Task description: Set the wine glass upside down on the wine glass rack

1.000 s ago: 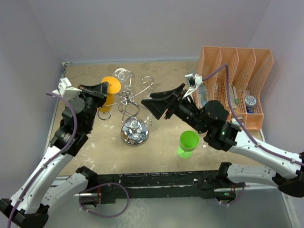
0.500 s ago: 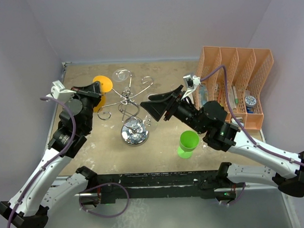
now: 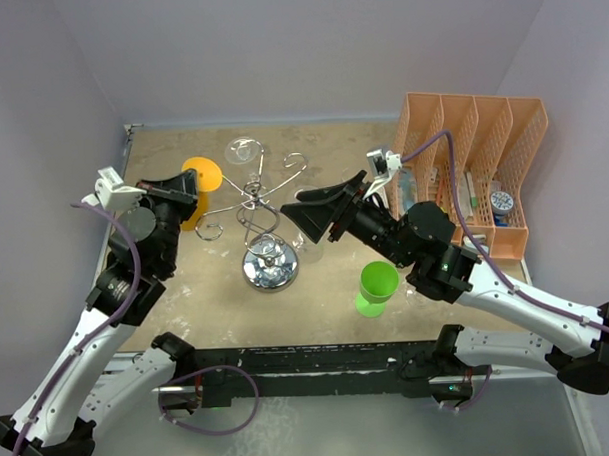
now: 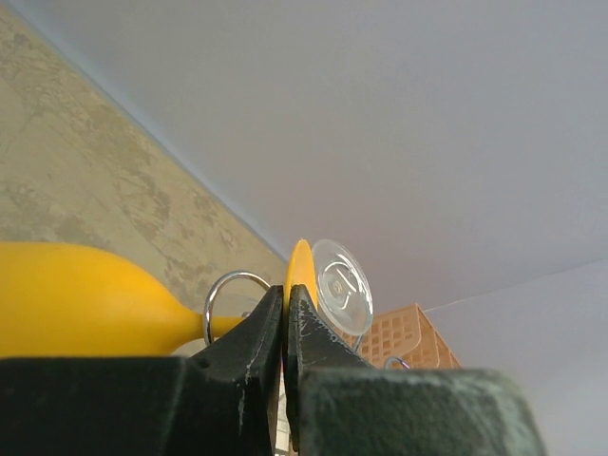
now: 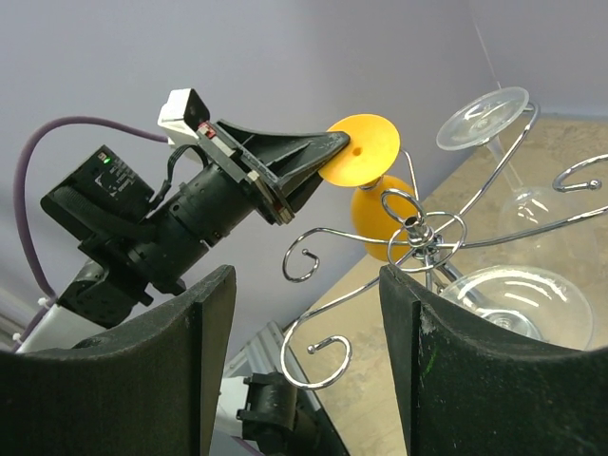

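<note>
Now you're clamping the left gripper (image 4: 286, 302) on the foot of the inverted wine glass (image 5: 372, 217), not yet hanging it on the wine glass rack (image 3: 269, 269), right gripper (image 3: 302, 213) gaping.

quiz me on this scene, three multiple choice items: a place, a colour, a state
1. Where is the green cup? A on the table, right of the wine glass rack; B hung on the rack; C in the left end effector.
2. What colour is the wine glass in the left end effector? A blue; B orange; C green.
3. How is the right end effector? A open, empty; B shut on the cup; C shut on a rack arm.
Key: 1 A, it stands on the tabletop beside the rack; 2 B, its orange foot is pinched there; 3 A, it gapes wide, gripping nothing.
</note>
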Controlling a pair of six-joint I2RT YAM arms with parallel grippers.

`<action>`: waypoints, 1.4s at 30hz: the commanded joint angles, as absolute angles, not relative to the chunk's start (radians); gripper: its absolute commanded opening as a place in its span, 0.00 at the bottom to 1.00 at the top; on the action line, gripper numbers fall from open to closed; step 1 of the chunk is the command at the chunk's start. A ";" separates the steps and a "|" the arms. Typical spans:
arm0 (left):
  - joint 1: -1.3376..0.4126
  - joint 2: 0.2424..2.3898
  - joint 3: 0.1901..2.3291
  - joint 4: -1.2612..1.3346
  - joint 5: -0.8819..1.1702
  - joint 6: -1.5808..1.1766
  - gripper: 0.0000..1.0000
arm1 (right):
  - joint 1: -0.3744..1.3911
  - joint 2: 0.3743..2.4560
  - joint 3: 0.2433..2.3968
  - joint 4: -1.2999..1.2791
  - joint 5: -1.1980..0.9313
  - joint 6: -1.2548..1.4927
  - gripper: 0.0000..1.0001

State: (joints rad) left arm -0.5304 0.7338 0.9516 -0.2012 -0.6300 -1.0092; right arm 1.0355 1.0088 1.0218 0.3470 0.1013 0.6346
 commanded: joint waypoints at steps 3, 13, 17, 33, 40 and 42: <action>-0.528 0.708 0.993 -0.220 -0.537 -1.024 0.00 | 1.034 1.012 1.025 0.405 0.088 0.643 0.64; -0.528 0.761 1.040 -0.312 -0.491 -0.994 0.00 | 1.034 1.014 1.039 0.393 0.088 0.645 0.63; -0.528 0.772 1.078 -0.357 -0.488 -0.978 0.06 | 1.034 1.011 1.067 0.369 0.111 0.635 0.63; -0.528 0.733 1.120 -0.563 -0.547 -1.002 0.24 | 1.034 0.982 1.102 0.289 0.188 0.602 0.62; -0.528 0.694 1.127 -0.592 -0.546 -1.025 0.38 | 1.034 0.964 1.128 0.126 0.304 0.657 0.62; -0.528 0.681 1.140 -0.608 -0.548 -1.025 0.42 | 1.034 0.946 1.127 0.064 0.357 0.673 0.62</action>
